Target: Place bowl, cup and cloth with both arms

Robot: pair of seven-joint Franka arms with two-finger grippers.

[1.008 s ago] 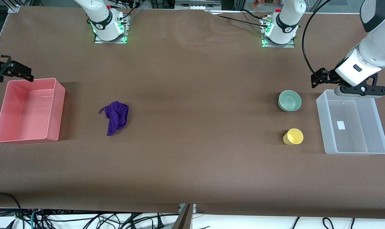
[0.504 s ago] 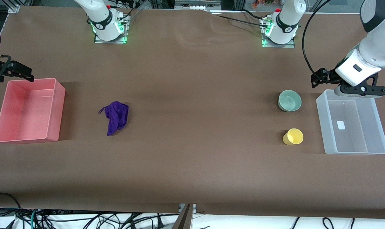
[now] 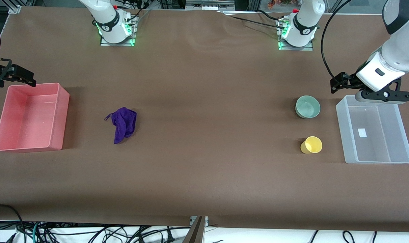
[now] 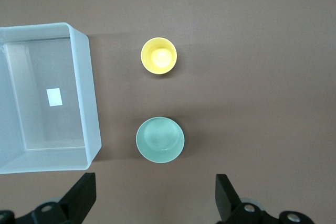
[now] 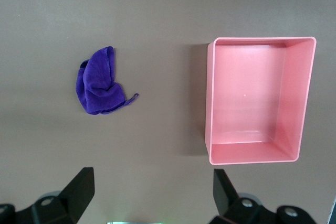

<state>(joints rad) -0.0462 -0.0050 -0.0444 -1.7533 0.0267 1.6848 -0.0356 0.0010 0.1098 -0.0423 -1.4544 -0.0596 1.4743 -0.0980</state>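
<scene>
The mint-green bowl (image 3: 307,106) (image 4: 160,139) stands upright on the brown table, with the yellow cup (image 3: 311,145) (image 4: 158,55) nearer the front camera than it. The purple cloth (image 3: 123,124) (image 5: 100,87) lies crumpled toward the right arm's end. My left gripper (image 3: 382,96) (image 4: 156,192) hangs open and empty high over the table, beside the bowl. My right gripper (image 5: 152,190) is open and empty, up over the table by the pink bin; the front view shows only its edge.
A clear plastic bin (image 3: 341,128) (image 4: 89,103) sits at the left arm's end, beside the bowl and cup. A pink bin (image 3: 61,114) (image 5: 209,98) sits at the right arm's end, beside the cloth. Both bins hold nothing.
</scene>
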